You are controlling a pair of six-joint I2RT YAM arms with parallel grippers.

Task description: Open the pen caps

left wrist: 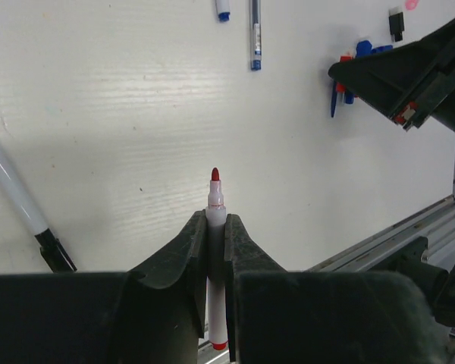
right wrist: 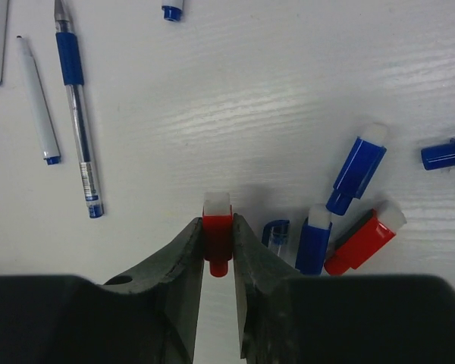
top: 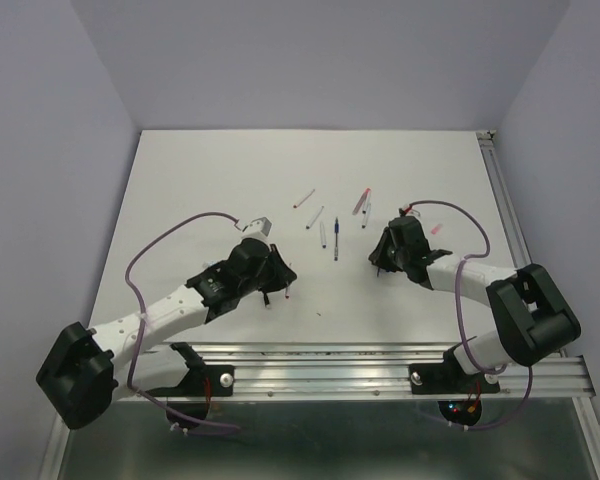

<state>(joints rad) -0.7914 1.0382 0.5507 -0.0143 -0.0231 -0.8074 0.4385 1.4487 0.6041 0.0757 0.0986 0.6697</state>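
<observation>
Red cap (right wrist: 218,235) with a white end sits between the jaws of the right gripper (right wrist: 218,226), which are closed on its two sides. The cap is held low over the white table (right wrist: 288,91). Just to the right of it, on the table, lie more caps: blue caps (right wrist: 356,171), one tilted and one nearly upright in the wrist view, and a second red cap (right wrist: 360,244) just beside the nearer blue one. To the left lie a clear pen (right wrist: 76,114) with a blue grip and a thin white pen (right wrist: 38,102) with a blue end. The clear pen has a small dark print near its lower end, but it is too small to read.

The left gripper (left wrist: 216,221) grips a red pen (left wrist: 215,199): the jaws are closed on its white barrel, and the bare red tip stands out beyond the fingertips. Just under the tip there is a thin red marking, too blurred to read. A black pen (left wrist: 19,201) lies on the table to the left of this gripper. In the top view the two grippers are well apart, with loose pens on the table between them.
</observation>
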